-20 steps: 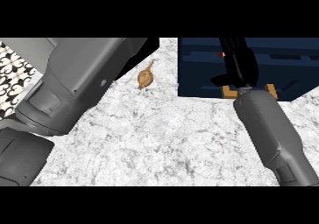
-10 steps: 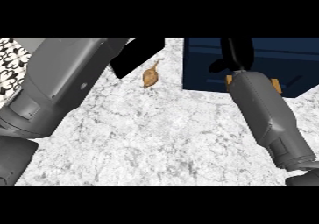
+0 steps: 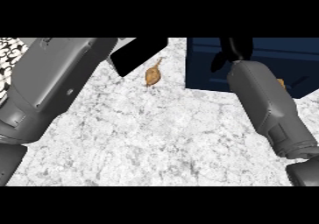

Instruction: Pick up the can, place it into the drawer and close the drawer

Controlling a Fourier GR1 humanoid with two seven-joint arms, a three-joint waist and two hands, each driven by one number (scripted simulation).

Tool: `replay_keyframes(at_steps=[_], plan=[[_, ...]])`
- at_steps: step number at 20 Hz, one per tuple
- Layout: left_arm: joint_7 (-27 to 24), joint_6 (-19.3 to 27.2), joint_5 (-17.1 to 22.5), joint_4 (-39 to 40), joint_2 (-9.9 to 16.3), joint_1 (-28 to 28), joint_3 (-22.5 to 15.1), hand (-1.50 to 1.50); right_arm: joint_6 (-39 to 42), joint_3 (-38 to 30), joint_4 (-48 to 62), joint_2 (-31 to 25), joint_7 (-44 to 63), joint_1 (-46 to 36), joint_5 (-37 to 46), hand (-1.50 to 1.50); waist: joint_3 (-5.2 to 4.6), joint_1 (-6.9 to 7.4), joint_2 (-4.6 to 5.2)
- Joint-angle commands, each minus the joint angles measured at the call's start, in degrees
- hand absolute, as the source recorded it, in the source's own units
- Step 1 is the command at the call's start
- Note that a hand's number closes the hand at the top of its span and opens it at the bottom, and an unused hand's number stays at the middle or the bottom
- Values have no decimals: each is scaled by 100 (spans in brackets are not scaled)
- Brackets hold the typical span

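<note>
Counter (image 3: 162, 140) of white speckled stone fills the middle. The can cannot be seen anywhere, so I cannot tell which way it lies from the fingers. The right hand (image 3: 230, 54) is nearer the dark blue drawer (image 3: 278, 54), reaching over it; its black fingers look bent, but whether they hold anything is hidden. The left hand (image 3: 139, 53) is unclear, fingers too, and I cannot tell whether the black shape is part of it. One drawer, two arms, one small brown thing (image 3: 153, 75) beside the drawer.
</note>
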Motion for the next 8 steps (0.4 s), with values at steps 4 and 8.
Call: replay_keyframes(at_steps=[4,8], plan=[[124,-53,4,-618,213,478,-38,-150,-52,-643,-178,84,-632,-534,-743,-150,-27,97,-89],[144,-151,-20,-909,324,755,-91,-150,-81,-747,-27,165,-662,-695,-774,-150,-32,84,-54]])
